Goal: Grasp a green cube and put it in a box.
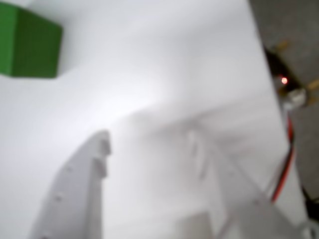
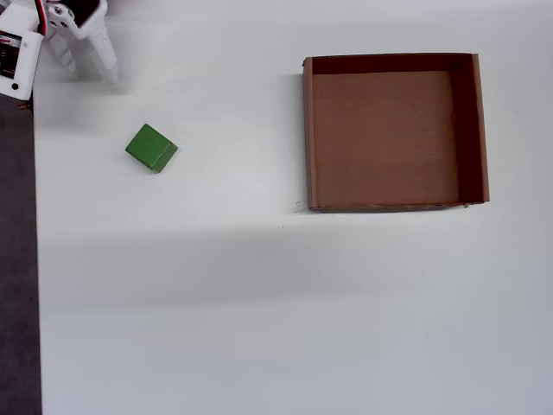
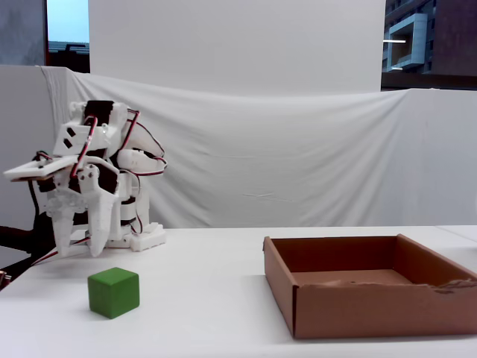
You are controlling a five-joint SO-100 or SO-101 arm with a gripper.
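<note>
The green cube sits on the white table, left of centre in the overhead view. It shows at the top left of the wrist view and in front of the arm in the fixed view. My white gripper hangs above the table's far left corner, jaws open and empty, pointing down. It is apart from the cube in the wrist view and in the fixed view. The brown cardboard box stands empty to the right.
The table's left edge meets a dark floor strip. A circuit board with a lit red LED and red wires lie off that edge. The arm's base stands behind the cube. A white cloth backs the table.
</note>
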